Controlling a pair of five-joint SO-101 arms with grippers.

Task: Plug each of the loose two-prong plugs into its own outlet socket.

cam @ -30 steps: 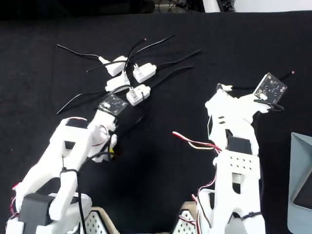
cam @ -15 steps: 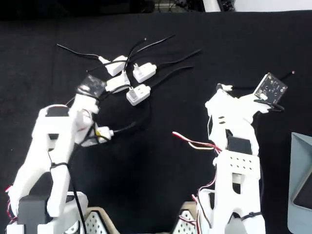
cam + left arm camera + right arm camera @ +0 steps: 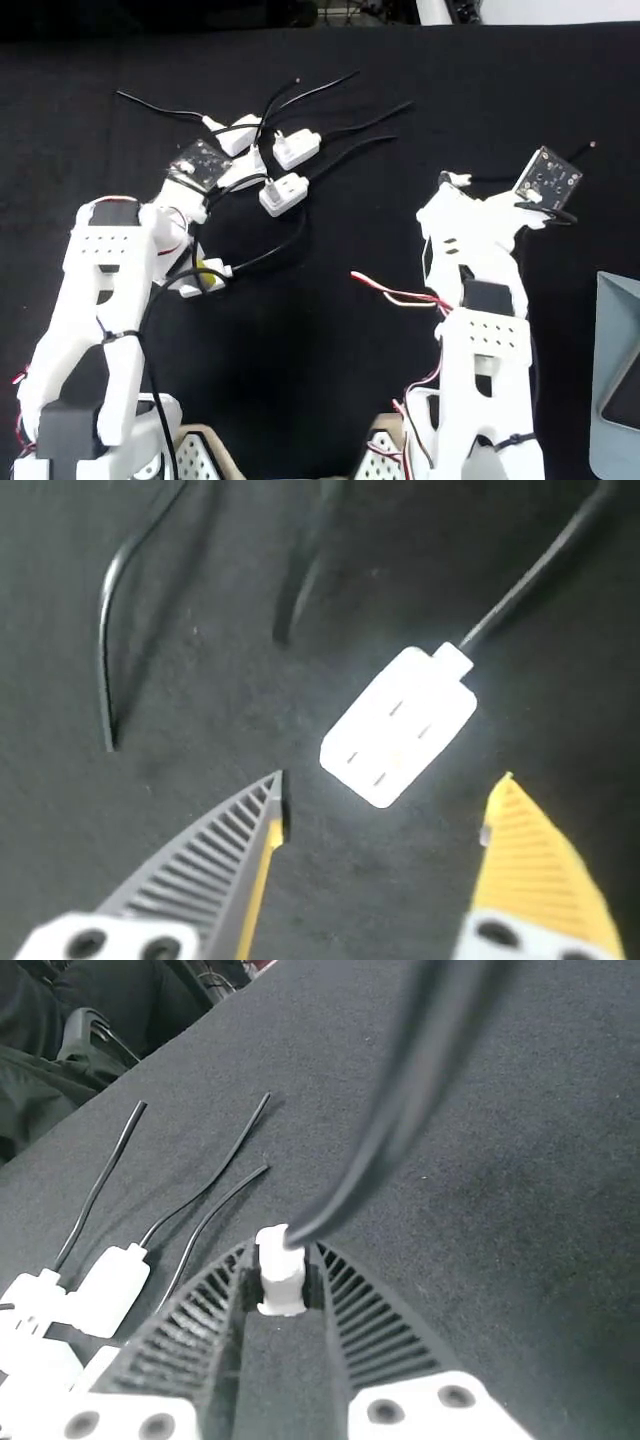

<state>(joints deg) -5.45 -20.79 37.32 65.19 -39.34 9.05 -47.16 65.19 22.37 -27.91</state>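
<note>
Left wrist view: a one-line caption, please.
Open left gripper poised over a white outlet socket lying on the black table.

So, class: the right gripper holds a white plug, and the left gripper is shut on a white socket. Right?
The left gripper is open, the white socket lying ungripped beyond it, as the left wrist view shows. The right gripper does hold a white plug.
</note>
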